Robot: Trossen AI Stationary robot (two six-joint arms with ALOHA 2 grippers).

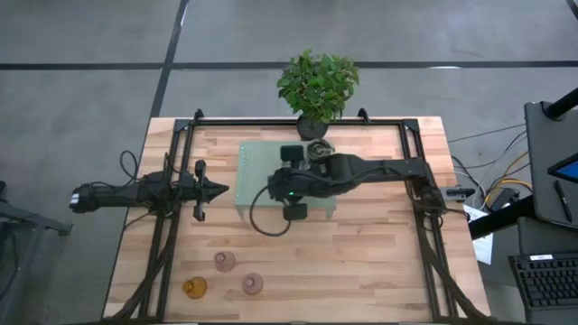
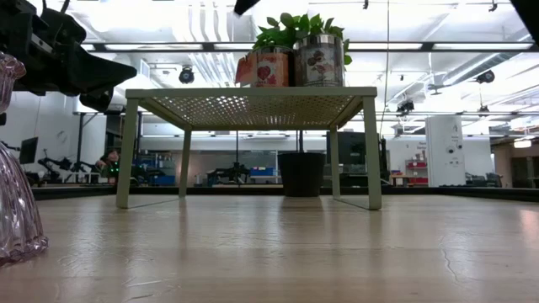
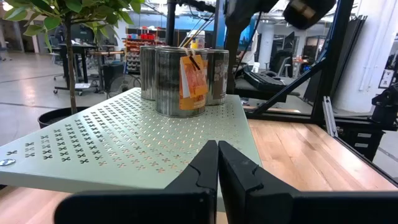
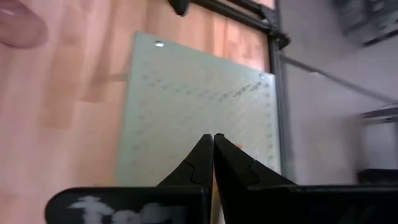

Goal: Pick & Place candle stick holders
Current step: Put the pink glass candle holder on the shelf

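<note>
Three shiny metal holders [image 3: 180, 73] crowd the green stand's [image 3: 124, 143] right half, three tinted glass holders [image 1: 224, 262] near the bench's [image 1: 379, 244] front edge, both pincers [image 3: 217, 163] [image 4: 213, 160] shut, empty.

Both arms are matte black, built of slim jointed links on black tube frames. The left gripper [image 1: 221, 190] tapers to a sharp wedge of two dark fingers [image 3: 198, 177], while the right arm [image 1: 379, 169] shows a small green light and a black cable looping under its bulky wrist.
</note>
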